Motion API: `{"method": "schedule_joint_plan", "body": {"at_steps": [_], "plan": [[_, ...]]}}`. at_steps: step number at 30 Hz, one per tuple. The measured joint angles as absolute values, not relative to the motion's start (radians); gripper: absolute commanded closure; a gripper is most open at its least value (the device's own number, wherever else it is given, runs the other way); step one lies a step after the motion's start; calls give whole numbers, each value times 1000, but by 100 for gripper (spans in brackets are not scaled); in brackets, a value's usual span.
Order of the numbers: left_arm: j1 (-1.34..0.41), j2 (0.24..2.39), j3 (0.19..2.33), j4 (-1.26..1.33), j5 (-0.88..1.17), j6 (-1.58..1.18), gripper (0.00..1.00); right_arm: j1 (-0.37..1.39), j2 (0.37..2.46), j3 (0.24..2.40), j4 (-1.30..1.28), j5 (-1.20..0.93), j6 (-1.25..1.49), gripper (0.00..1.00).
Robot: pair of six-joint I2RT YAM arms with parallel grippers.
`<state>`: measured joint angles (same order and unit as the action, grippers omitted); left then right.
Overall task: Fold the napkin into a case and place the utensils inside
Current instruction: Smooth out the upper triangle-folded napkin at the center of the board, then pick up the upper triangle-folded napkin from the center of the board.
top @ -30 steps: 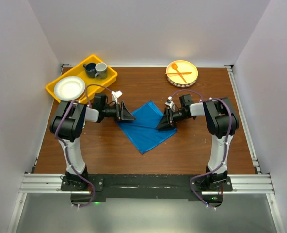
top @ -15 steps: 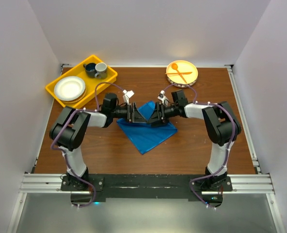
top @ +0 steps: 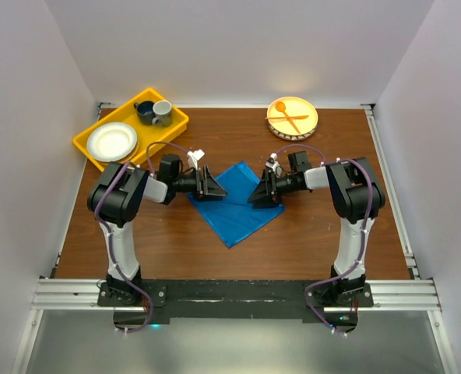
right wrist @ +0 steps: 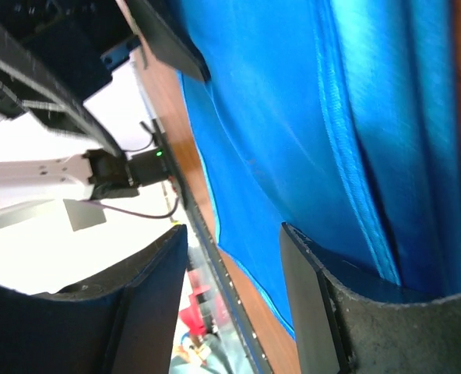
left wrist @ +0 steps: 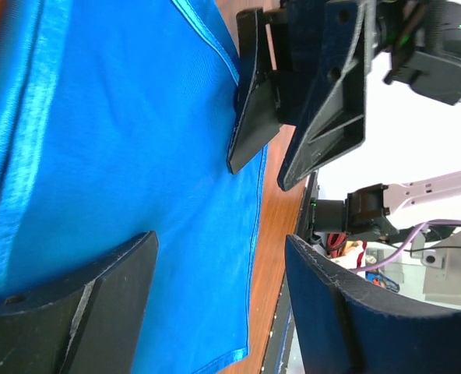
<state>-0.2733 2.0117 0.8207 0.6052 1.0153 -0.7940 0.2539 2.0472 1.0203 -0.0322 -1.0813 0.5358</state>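
**A:** Top cam first. Where's the cloth?

**B:** The bright blue soft cloth napkin (top: 234, 210) lies flat mid-way across the brown wooden table (top: 176, 241), one corner pointing at the arm bases. It's not a narrow pouch yet.

**A:** Grippers?

**B:** The left gripper (top: 215, 189) is at the napkin's upper-left edge and the right gripper (top: 258, 195) at its upper-right edge. They face each other across the far corner, low down. From up here I can't tell if the tips touch the cloth.

**A:** Other stuff?

**B:** Far left there's a yellow plastic tray (top: 81, 144) w/ a white round plate (top: 111, 142), a dark blue mug (top: 144, 111) and a grey cup (top: 163, 112) in it. Far right there's a round yellow plate (top: 310, 123) w/ an orange plastic spoon and fork (top: 287, 118) crossed on it. Both are well apart from the napkin.

**A:** Left wrist cam?

**B:** The left gripper's fingers (left wrist: 90, 304) stand wide apart w/ nothing btwn them — just blue cloth spread beyond the gap. The right gripper shows opposite, its jaws apart too, tips by the cloth's edge next to bare wood.

**A:** Right wrist cam?

**B:** The right gripper's fingers (right wrist: 339, 312) are parted w/ nothing gripped — the napkin fills most of the view beyond them. A line runs along the cloth near one side; fold or hem, can't tell. Both black fingers of the left gripper poke in at the upper left.
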Motion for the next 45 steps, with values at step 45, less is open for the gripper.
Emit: {"method": "schedule_joint_plan", "body": {"at_steps": [45], "plan": [[-264,1803,1171,-241,667,82,59,293,1980,1154,-369,-786,104,78]]}}
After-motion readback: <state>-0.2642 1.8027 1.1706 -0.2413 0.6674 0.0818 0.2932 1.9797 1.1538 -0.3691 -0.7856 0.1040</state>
